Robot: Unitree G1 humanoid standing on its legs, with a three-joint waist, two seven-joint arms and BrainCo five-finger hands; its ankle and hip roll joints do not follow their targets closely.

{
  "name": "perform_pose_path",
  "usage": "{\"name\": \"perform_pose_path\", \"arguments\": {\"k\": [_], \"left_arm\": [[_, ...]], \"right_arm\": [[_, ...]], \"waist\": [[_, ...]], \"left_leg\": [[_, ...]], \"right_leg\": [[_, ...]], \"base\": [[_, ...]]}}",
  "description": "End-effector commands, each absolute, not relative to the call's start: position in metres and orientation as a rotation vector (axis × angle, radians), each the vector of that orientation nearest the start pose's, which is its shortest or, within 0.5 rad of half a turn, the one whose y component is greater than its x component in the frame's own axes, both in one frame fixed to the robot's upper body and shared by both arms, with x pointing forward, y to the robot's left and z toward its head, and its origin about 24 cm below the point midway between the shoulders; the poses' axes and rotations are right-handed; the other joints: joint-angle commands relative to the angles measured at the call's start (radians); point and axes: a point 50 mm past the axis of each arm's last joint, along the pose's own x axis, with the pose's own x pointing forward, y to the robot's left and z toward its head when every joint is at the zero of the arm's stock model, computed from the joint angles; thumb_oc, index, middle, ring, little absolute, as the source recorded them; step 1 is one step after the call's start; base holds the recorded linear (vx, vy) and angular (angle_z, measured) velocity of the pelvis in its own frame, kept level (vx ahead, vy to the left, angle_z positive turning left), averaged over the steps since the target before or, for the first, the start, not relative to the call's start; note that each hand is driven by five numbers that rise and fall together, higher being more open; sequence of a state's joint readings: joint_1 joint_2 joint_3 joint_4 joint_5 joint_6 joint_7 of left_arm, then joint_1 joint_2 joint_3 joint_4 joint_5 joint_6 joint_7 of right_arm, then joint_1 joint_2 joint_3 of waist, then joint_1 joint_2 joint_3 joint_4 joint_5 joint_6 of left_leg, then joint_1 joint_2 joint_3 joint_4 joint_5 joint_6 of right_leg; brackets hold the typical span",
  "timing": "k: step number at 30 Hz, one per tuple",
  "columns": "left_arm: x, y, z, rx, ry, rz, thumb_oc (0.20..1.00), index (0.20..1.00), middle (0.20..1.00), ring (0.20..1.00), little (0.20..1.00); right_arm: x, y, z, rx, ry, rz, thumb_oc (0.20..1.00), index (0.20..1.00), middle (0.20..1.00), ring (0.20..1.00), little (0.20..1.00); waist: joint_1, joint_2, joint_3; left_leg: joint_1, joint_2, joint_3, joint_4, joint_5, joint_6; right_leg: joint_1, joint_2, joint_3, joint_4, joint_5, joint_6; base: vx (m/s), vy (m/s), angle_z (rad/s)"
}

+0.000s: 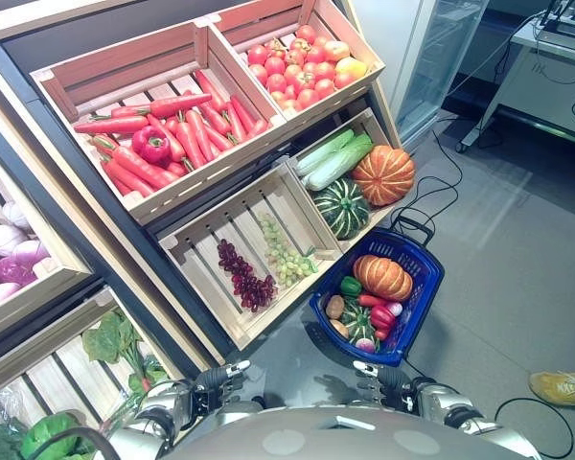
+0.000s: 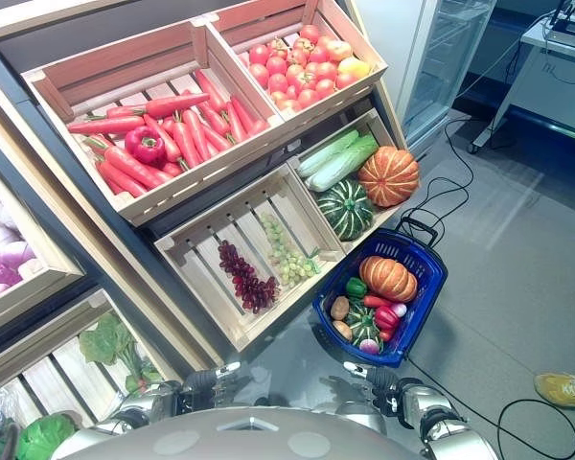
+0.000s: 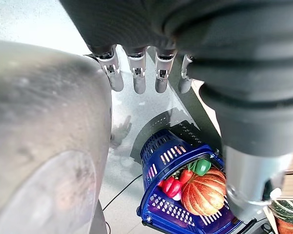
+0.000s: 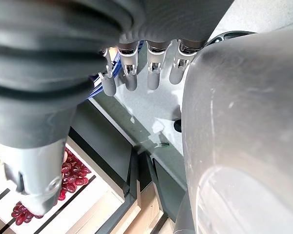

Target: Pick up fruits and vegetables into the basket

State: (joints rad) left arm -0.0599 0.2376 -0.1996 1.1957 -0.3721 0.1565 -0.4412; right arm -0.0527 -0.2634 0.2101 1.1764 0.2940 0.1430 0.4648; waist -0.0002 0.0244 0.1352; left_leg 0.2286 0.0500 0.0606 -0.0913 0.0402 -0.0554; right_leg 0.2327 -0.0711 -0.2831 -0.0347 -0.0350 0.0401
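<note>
Wooden crates [image 1: 139, 105] are standing on a sloped rack and are filling the far and left part of the scene: one with carrots [image 1: 187, 125] and a red pepper [image 1: 152, 145], one to the right with tomatoes [image 1: 292, 67], and lower ones with pumpkins [image 1: 383, 174] and grapes [image 1: 247, 273]. The blue basket [image 1: 417, 307] is sitting on the floor, to the right, just below the pumpkin crate. It is already holding an orange pumpkin [image 1: 381, 276], peppers and some smaller pieces.

The left hand [image 1: 216, 381] and the right hand [image 1: 381, 383] are hanging near the robot, low and well apart from the produce. Both are holding nothing, and their fingers [image 3: 139, 80] are hanging straight and relaxed, a little spread.

I think the next pick is not yet begun. To do it well, the robot should choose one near piece, such as the grapes, close around it gently, and carry it over the rim before releasing.
</note>
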Motion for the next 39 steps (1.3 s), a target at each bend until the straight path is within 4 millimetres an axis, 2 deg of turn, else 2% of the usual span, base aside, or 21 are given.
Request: {"name": "perform_pose_path", "arguments": {"k": [1, 6, 9, 11, 12, 14, 16, 17, 18, 21, 23, 25, 26, 30, 33, 39], "left_arm": [[0.106, 0.186, -0.161, -0.322, 1.273, -0.23, 1.0, 1.0, 1.0, 1.0, 1.0], [0.119, 0.188, -0.157, -0.212, 1.157, -0.285, 1.0, 1.0, 1.0, 1.0, 1.0], [0.144, 0.187, -0.146, -0.086, 0.967, -0.311, 1.0, 1.0, 1.0, 1.0, 1.0], [0.172, 0.189, -0.129, -0.009, 0.779, -0.281, 1.0, 1.0, 1.0, 1.0, 1.0], [0.179, 0.189, -0.124, 0.018, 0.734, -0.268, 1.0, 1.0, 1.0, 1.0, 1.0], [0.207, 0.193, -0.095, 0.294, 0.437, -0.231, 1.0, 1.0, 1.0, 1.0, 1.0], [0.221, 0.19, -0.074, 0.439, 0.255, -0.262, 1.0, 1.0, 1.0, 1.0, 1.0], [0.226, 0.185, -0.063, 0.523, 0.153, -0.28, 1.0, 1.0, 1.0, 1.0, 1.0], [0.226, 0.185, -0.062, 0.533, 0.144, -0.28, 1.0, 1.0, 1.0, 1.0, 1.0], [0.23, 0.182, -0.039, 0.768, -0.08, -0.281, 1.0, 1.0, 1.0, 1.0, 1.0], [0.235, 0.185, -0.025, 0.846, -0.151, -0.248, 1.0, 1.0, 1.0, 1.0, 1.0], [0.236, 0.185, -0.023, 0.859, -0.161, -0.241, 1.0, 1.0, 1.0, 1.0, 1.0], [0.241, 0.19, -0.011, 0.958, -0.233, -0.185, 1.0, 1.0, 1.0, 1.0, 1.0], [0.257, 0.195, 0.012, 1.098, -0.339, -0.086, 1.0, 1.0, 1.0, 1.0, 1.0], [0.274, 0.198, 0.035, 1.229, -0.439, -0.012, 1.0, 1.0, 1.0, 1.0, 1.0], [0.3, 0.219, 0.073, 1.501, -0.508, 0.073, 1.0, 1.0, 1.0, 1.0, 1.0]], "right_arm": [[0.102, -0.203, -0.159, 0.218, 1.33, 0.285, 1.0, 1.0, 1.0, 1.0, 1.0], [0.105, -0.203, -0.159, 0.224, 1.307, 0.274, 1.0, 1.0, 1.0, 1.0, 1.0], [0.114, -0.206, -0.156, 0.205, 1.241, 0.249, 1.0, 1.0, 1.0, 1.0, 1.0], [0.124, -0.209, -0.152, 0.205, 1.179, 0.238, 1.0, 1.0, 1.0, 1.0, 1.0], [0.126, -0.209, -0.151, 0.207, 1.165, 0.237, 1.0, 1.0, 1.0, 1.0, 1.0], [0.139, -0.216, -0.144, 0.236, 1.067, 0.22, 1.0, 1.0, 1.0, 1.0, 1.0], [0.147, -0.22, -0.138, 0.267, 0.987, 0.203, 1.0, 1.0, 1.0, 1.0, 1.0], [0.152, -0.221, -0.134, 0.293, 0.93, 0.194, 1.0, 1.0, 1.0, 1.0, 1.0], [0.153, -0.221, -0.133, 0.292, 0.918, 0.192, 1.0, 1.0, 1.0, 1.0, 1.0], [0.166, -0.217, -0.121, 0.34, 0.773, 0.186, 1.0, 1.0, 1.0, 1.0, 1.0], [0.174, -0.213, -0.112, 0.357, 0.693, 0.187, 1.0, 1.0, 1.0, 1.0, 1.0], [0.175, -0.212, -0.111, 0.358, 0.684, 0.188, 1.0, 1.0, 1.0, 1.0, 1.0], [0.184, -0.209, -0.099, 0.356, 0.596, 0.194, 1.0, 1.0, 1.0, 1.0, 1.0], [0.207, -0.21, -0.072, 0.314, 0.457, 0.215, 1.0, 1.0, 1.0, 1.0, 1.0], [0.229, -0.212, -0.042, 0.275, 0.323, 0.237, 1.0, 1.0, 1.0, 1.0, 1.0], [0.25, -0.218, 0.004, 0.248, 0.12, 0.256, 1.0, 1.0, 1.0, 1.0, 1.0]], "waist": [[0.012, -0.028, 0.04], [0.01, -0.026, 0.043], [0.006, -0.024, 0.047], [0.001, -0.022, 0.054], [0.0, -0.021, 0.056], [-0.001, -0.022, 0.068], [0.002, -0.021, 0.075], [0.003, -0.019, 0.081], [0.003, -0.019, 0.081], [-0.006, -0.011, 0.094], [-0.016, -0.005, 0.104], [-0.019, -0.004, 0.106], [-0.035, 0.007, 0.124], [-0.057, 0.028, 0.177], [-0.078, 0.042, 0.249], [-0.117, 0.067, 0.338]], "left_leg": [[0.002, -0.081, 0.094, 0.042, -0.137, 0.073], [0.002, -0.08, 0.093, 0.042, -0.135, 0.072], [0.001, -0.078, 0.094, 0.041, -0.133, 0.069], [-0.003, -0.075, 0.095, 0.041, -0.132, 0.067], [-0.003, -0.075, 0.094, 0.041, -0.132, 0.067], [-0.015, -0.072, 0.095, 0.051, -0.135, 0.07], [-0.031, -0.07, 0.092, 0.057, -0.13, 0.072], [-0.034, -0.068, 0.091, 0.059, -0.129, 0.073], [-0.034, -0.068, 0.091, 0.06, -0.13, 0.073], [-0.037, -0.065, 0.086, 0.064, -0.127, 0.075], [-0.045, -0.064, 0.083, 0.071, -0.127, 0.075], [-0.047, -0.063, 0.083, 0.072, -0.127, 0.075], [-0.065, -0.064, 0.081, 0.085, -0.126, 0.075], [-0.139, -0.069, 0.079, 0.139, -0.127, 0.068], [-0.234, -0.074, 0.083, 0.236, -0.138, 0.055], [-0.369, -0.07, 0.104, 0.346, -0.133, 0.035]], "right_leg": [[-0.027, -0.005, 0.046, 0.042, -0.043, 0.031], [-0.029, -0.004, 0.049, 0.046, -0.044, 0.031], [-0.034, -0.004, 0.053, 0.05, -0.043, 0.034], [-0.042, -0.004, 0.058, 0.053, -0.041, 0.038], [-0.043, -0.004, 0.059, 0.055, -0.041, 0.039], [-0.057, -0.005, 0.061, 0.065, -0.044, 0.038], [-0.072, -0.004, 0.061, 0.071, -0.042, 0.034], [-0.076, -0.004, 0.059, 0.076, -0.043, 0.031], [-0.076, -0.005, 0.059, 0.077, -0.044, 0.031], [-0.086, -0.007, 0.054, 0.103, -0.052, 0.029], [-0.099, -0.009, 0.055, 0.12, -0.061, 0.027], [-0.102, -0.009, 0.055, 0.124, -0.062, 0.027], [-0.131, -0.014, 0.056, 0.154, -0.071, 0.024], [-0.218, -0.028, 0.063, 0.216, -0.086, 0.014], [-0.307, -0.043, 0.075, 0.292, -0.098, 0.001], [-0.446, -0.057, 0.093, 0.405, -0.119, -0.018]], "base": [[0.0, 0.0, 0.0], [0.0, 0.0, 0.0], [0.0, 0.0, 0.0], [0.0, 0.0, 0.0], [0.0, 0.0, 0.0], [0.0, -0.02, 0.0], [-0.01, -0.039, 0.0], [0.0, 0.0, 0.0], [0.03, -0.029, 0.0], [0.07, -0.025, 0.03], [0.06, -0.009, 0.07], [0.01, 0.0, 0.02], [0.0, 0.0, 0.0], [-0.06, 0.041, -0.1], [-0.17, 0.046, 0.02], [-0.07, 0.037, -0.12]]}}
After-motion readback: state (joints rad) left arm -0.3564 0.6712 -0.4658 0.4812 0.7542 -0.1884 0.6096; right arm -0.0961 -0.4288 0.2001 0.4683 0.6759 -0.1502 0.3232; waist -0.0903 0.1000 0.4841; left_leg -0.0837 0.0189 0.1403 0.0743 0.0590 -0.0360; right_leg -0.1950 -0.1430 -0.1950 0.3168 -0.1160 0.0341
